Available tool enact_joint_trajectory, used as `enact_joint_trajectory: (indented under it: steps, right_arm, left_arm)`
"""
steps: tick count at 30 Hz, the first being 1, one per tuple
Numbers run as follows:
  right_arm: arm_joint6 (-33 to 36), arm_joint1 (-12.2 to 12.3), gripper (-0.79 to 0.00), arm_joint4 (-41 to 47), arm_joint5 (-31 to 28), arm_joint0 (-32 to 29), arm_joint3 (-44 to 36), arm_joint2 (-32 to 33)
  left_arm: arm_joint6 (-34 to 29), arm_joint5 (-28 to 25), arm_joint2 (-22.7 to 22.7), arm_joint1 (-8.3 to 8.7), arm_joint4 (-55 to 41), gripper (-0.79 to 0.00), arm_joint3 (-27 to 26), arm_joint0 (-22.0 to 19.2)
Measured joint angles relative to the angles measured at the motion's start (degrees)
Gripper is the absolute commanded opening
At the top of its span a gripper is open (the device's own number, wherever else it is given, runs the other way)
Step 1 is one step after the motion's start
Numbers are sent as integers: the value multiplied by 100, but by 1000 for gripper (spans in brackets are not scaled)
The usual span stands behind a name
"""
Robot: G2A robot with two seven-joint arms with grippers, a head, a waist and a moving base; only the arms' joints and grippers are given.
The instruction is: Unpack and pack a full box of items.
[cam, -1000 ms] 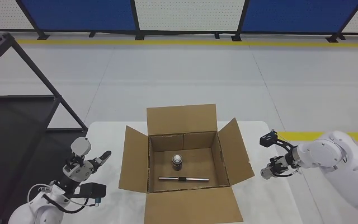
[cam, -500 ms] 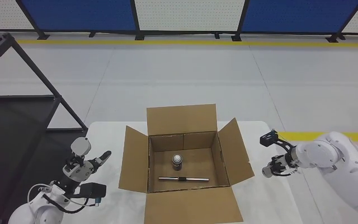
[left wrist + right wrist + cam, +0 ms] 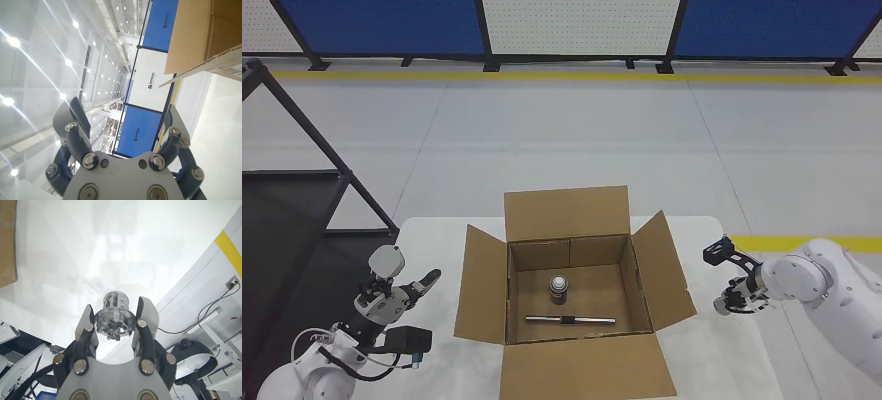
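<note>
Your right pincer (image 3: 115, 307) is clamped on a grey, slotted metal cylinder (image 3: 115, 321), holding it above the white bench (image 3: 442, 245), just beside the right flap of the open cardboard box (image 3: 567, 212). Your left pincer (image 3: 122, 110) sits near the box's opposite flap, its jaws spread apart and gripping nothing. Inside the box lie a thin metal rod (image 3: 569, 320) and a small upright canister (image 3: 559, 288). This appears to be the unpacking step — one item out of the box, two inside. The next move likely calls for lowering the cylinder onto bare bench, clear of the flap, and releasing it gently so it does not roll.
</note>
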Motion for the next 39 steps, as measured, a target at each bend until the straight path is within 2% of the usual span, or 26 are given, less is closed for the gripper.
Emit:
enact_joint_trajectory:
  steps: [15, 19, 20, 21, 23, 25, 29, 31, 39]
  right_arm:
    - [80, -417, -782, -500, 486, 209, 473, -315]
    - [159, -536, -730, -538, 457, 295, 688, -377]
    - [165, -561, -637, -540, 432, 313, 743, -389]
    - [170, -586, -600, -542, 410, 331, 798, -401]
    - [181, -647, -588, -537, 354, 371, 926, -427]
    - [183, -706, -536, -525, 290, 410, 1057, -448]
    - [166, -801, -526, -512, 135, 471, 1267, -477]
    - [156, -843, -477, -514, 67, 499, 1365, -484]
    - [108, -948, -428, -537, -158, 557, 1636, -468]
  left_arm:
    - [0, 0, 0, 0, 0, 0, 0, 0]
    - [0, 0, 0, 0, 0, 0, 0, 0]
    - [0, 0, 0, 0, 0, 0, 0, 0]
    - [0, 0, 0, 0, 0, 0, 0, 0]
    - [0, 0, 0, 0, 0, 0, 0, 0]
    - [0, 0, 0, 0, 0, 0, 0, 0]
    - [0, 0, 0, 0, 0, 0, 0, 0]
    - [0, 0, 0, 0, 0, 0, 0, 0]
    - [0, 0, 0, 0, 0, 0, 0, 0]
